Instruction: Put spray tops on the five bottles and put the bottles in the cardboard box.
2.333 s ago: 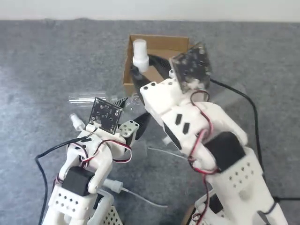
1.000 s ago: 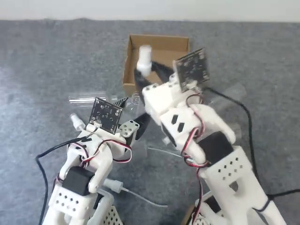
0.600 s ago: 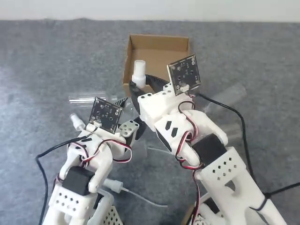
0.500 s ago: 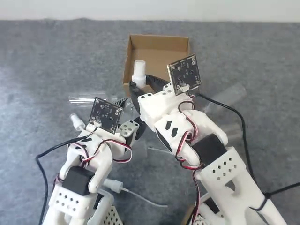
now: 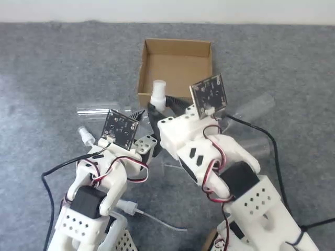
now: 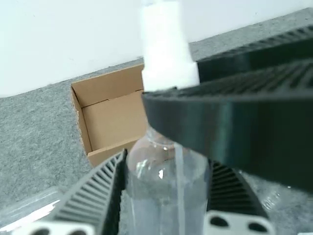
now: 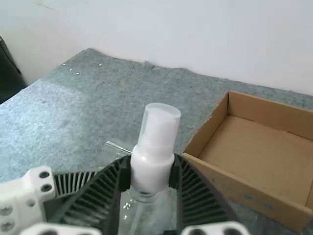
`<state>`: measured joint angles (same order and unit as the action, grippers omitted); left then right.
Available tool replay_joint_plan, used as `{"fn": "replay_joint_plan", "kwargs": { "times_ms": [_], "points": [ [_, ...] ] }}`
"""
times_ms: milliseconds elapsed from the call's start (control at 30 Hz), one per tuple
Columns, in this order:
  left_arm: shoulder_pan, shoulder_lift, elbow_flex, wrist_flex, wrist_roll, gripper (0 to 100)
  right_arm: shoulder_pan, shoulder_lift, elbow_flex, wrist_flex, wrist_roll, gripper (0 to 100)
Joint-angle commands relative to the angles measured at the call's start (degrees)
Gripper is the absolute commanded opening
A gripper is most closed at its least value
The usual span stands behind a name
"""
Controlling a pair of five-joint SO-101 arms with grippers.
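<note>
The bottle (image 6: 166, 196) (base cut off) is upright just outside the box (image 7: 208, 128). The left claw (image 6: 166, 164) clamps its body, the right claw (image 7: 151, 165) its top (image 7: 157, 127). From above, the arms hide its body.

Bottle (image 6: 166, 191), base cut off

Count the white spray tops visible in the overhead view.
3. One white spray top caps the clear plastic bottle between the arms; one lies left of the left arm; one lies beside that arm's base. More may hide under the arms.
</note>
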<state>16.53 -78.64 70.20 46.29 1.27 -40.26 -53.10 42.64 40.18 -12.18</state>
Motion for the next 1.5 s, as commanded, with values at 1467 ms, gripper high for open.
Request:
{"fn": "replay_joint_plan", "kwargs": {
  "times_ms": [1467],
  "points": [
    [-8.88,-25.76,6.2,-6.24,1.41,14,6.73,-20.35,15.91,3.47,5.63,24.2]
  ]
}}
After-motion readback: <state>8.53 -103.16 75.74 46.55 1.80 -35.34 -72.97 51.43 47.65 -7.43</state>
